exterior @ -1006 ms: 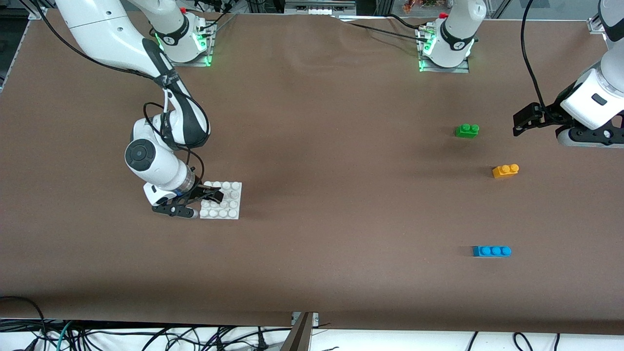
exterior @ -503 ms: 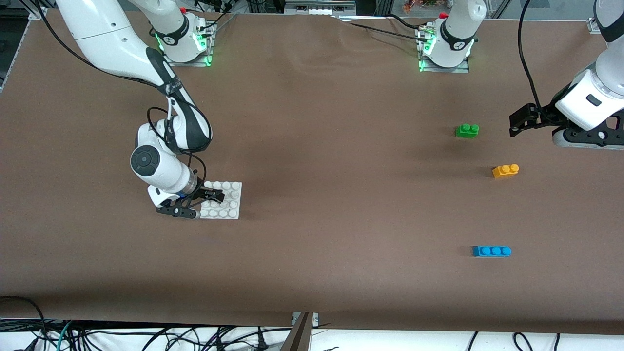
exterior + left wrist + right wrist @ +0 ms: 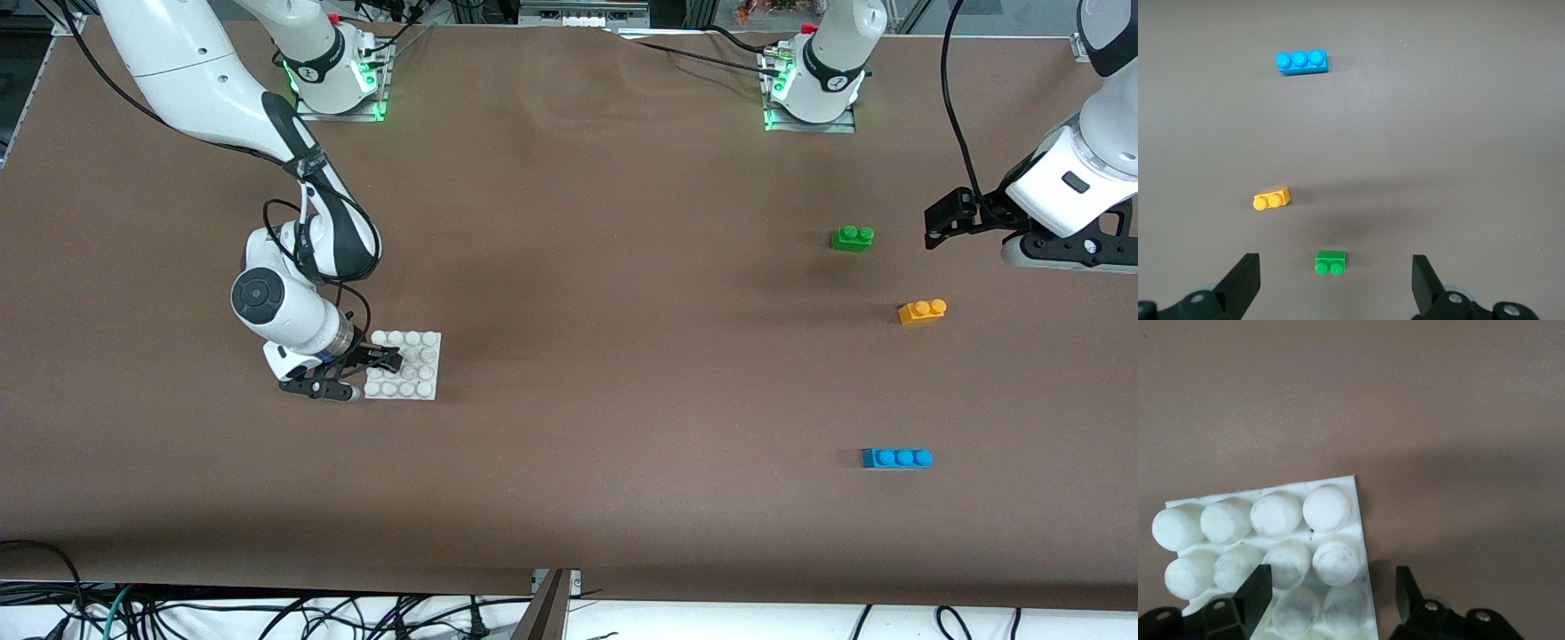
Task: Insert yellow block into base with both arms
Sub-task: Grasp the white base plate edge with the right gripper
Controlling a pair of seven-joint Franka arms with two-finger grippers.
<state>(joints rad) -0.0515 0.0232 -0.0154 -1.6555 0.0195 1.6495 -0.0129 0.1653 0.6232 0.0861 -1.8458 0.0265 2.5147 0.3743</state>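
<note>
Currently right gripper (image 3: 366,373) straddles the base's (image 3: 418,366) edge, jaws partly closed, not yet clamped; plate may skid. Left gripper (image 3: 933,227) hangs wide open over the table near green brick (image 3: 852,237); yellow block (image 3: 922,311) untouched nearby.

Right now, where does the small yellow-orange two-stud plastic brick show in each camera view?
Front view: the small yellow-orange two-stud plastic brick lies toward the left arm's end of the table.
Left wrist view: it lies ahead of the left gripper.
Right wrist view: not in it.
Shared landmark: the green two-stud brick lies beside it.
</note>
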